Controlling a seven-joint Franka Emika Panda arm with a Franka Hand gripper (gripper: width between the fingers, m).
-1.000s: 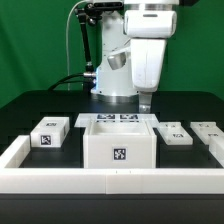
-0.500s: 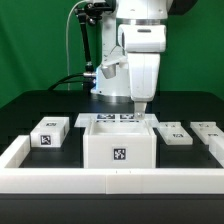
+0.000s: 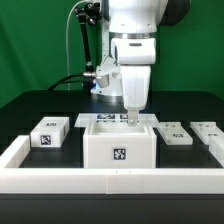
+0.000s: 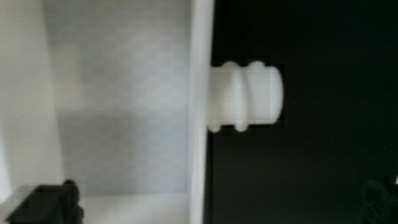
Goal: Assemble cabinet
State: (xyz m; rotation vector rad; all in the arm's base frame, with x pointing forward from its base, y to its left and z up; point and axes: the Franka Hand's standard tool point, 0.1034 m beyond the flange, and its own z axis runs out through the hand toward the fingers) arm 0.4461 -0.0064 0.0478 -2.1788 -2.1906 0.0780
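**Inspector:** State what has changed.

**Observer:** Within the last second the arm has swung in from about 2 o'clock of the cabinet body (image 3: 118, 143) to its 12 o'clock. The gripper (image 3: 130, 119) has also come lower. It now hangs just above the rear wall, a touch toward 1 o'clock.

**Inspector:** Jaws?

**Observer:** Spread wide, nothing held. In the wrist view one dark fingertip (image 4: 48, 204) sits over the pale inner side. The wall's edge appears to run between the fingers. A ribbed round peg (image 4: 247, 97) projects from the wall's outer face, over the black table.

**Inspector:** Location of parts?

**Observer:** No part has shifted.
- The cabinet body stands central, open top up, just behind the front rail (image 3: 110, 181).
- A tagged block (image 3: 49, 133) lies at its 9 o'clock.
- At 3 o'clock lie the near flat part (image 3: 176, 134) and, farther out, the far flat part (image 3: 209, 131).
- The marker board (image 3: 112, 118) shows at 12 o'clock, behind the body.

**Inspector:** Significance?

**Observer:** In my judgement the approach is over and the arm is lining up on the rear wall, probably to grip or reposition the body. All parts lie apart, so assembly looks to be at an early stage.
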